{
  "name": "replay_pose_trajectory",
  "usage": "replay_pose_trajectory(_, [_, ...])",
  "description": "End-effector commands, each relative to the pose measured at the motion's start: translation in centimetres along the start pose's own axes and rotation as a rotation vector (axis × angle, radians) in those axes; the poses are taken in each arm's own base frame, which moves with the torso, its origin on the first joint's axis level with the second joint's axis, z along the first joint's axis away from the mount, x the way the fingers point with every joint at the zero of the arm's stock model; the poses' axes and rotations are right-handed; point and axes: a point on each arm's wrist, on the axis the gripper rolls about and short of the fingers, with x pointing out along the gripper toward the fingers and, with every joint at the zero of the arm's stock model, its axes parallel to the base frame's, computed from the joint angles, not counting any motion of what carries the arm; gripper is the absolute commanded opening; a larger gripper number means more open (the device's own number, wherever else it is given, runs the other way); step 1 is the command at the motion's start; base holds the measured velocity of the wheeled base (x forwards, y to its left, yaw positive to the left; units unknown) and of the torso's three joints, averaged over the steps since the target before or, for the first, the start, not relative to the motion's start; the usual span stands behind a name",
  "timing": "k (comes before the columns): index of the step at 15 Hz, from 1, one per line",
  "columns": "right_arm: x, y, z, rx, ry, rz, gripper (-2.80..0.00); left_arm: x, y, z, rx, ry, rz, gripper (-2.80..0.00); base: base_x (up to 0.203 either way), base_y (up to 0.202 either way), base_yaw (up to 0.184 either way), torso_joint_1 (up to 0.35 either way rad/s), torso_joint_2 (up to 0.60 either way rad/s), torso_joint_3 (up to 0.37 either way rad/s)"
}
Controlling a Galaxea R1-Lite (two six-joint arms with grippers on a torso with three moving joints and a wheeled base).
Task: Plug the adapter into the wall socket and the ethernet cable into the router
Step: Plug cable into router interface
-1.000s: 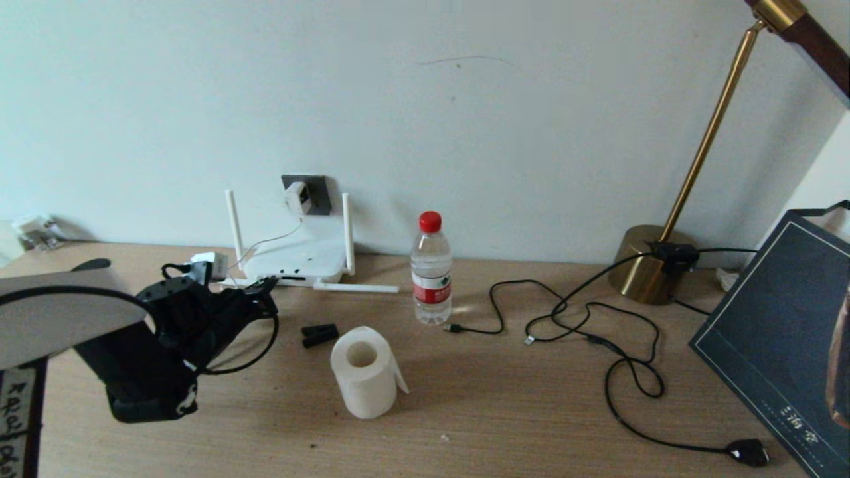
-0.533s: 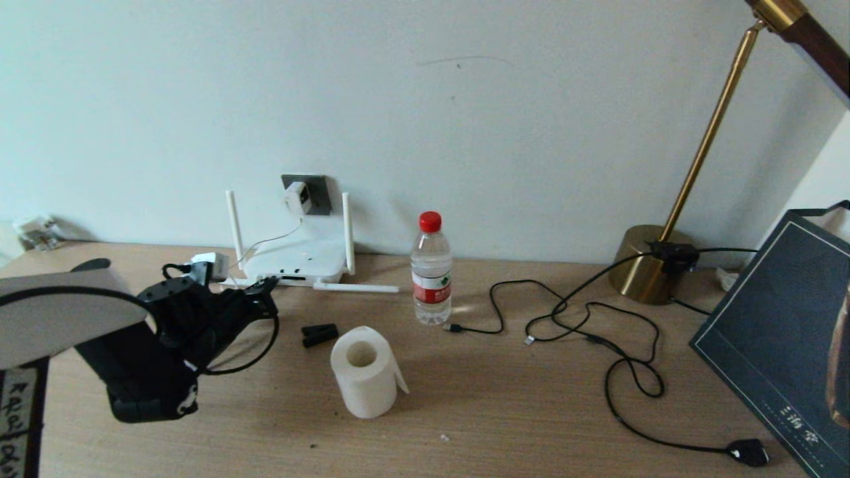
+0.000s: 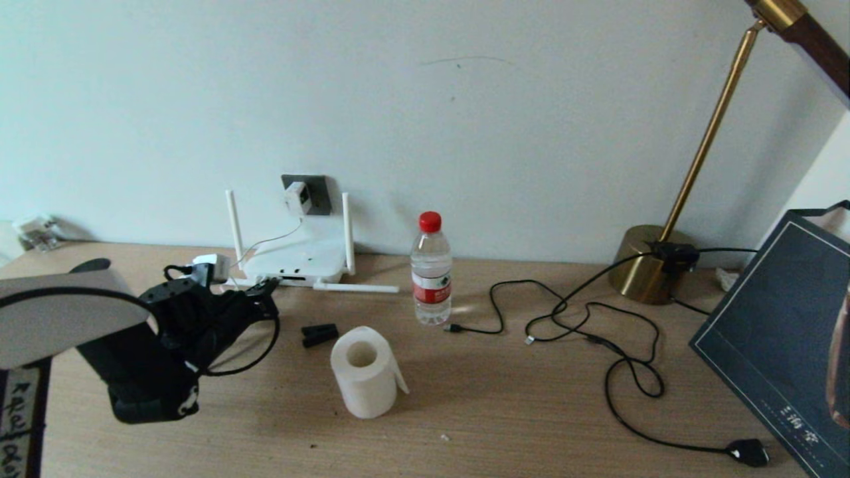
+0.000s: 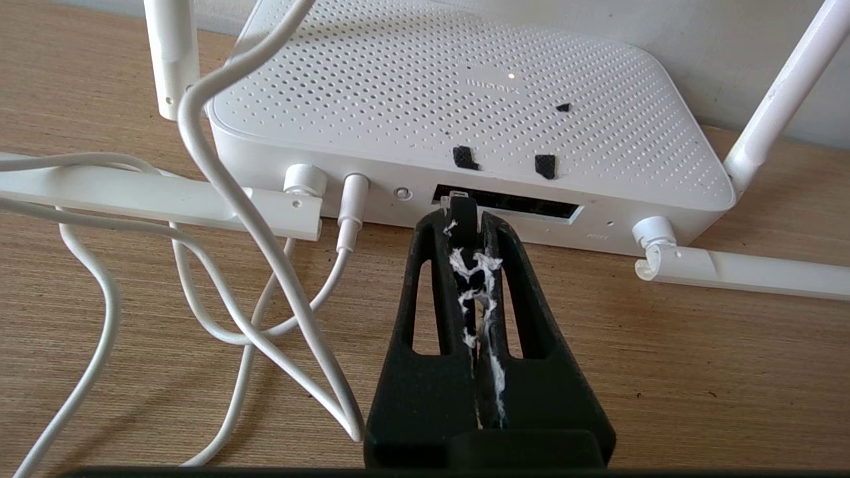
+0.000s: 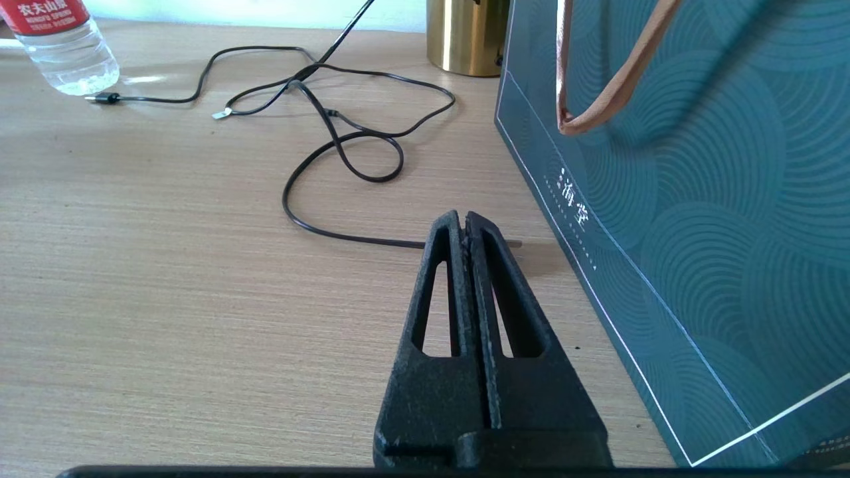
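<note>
The white router (image 3: 299,257) lies flat against the wall with two antennas up and two folded down flat. Above it the white adapter (image 3: 297,197) sits in the dark grey wall socket (image 3: 319,191), and its thin cord hangs down to the router. My left gripper (image 4: 465,222) is shut on the black boot of the ethernet cable (image 4: 463,211). The clear plug tip is at the left end of the router's dark port strip (image 4: 531,206); how deep it sits is hidden. The cable loops back under the arm (image 3: 269,338). My right gripper (image 5: 463,222) is shut on nothing, low over the table beside the teal bag.
A water bottle (image 3: 431,269) stands right of the router; a paper roll (image 3: 364,372) and a small black clip block (image 3: 319,334) stand in front of the router. Thin black cables (image 3: 597,332) sprawl toward the brass lamp base (image 3: 647,265). A teal bag (image 3: 783,332) fills the right. White cords (image 4: 265,279) lie left of my fingers.
The left arm has shifted only very slightly at the router's edge. Nothing else has moved.
</note>
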Motion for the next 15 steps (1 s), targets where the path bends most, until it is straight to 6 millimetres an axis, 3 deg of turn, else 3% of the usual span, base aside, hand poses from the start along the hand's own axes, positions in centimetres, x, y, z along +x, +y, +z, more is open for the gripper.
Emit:
replay_pose_trajectory(1, [0.01,0.0,0.01,0.0,0.001,0.0,-2.8,0.03,0.02,0.02,0.0,-0.007,-0.001,-2.8,0.0,0.0,0.0,0.0,0.0,0.0])
replay_pose_trajectory(15, [0.01,0.0,0.01,0.0,0.001,0.0,-2.8,0.39,0.07,0.23,0.003,-0.022,-0.003,-2.8,0.0,0.0,0.0,0.0,0.0,0.0])
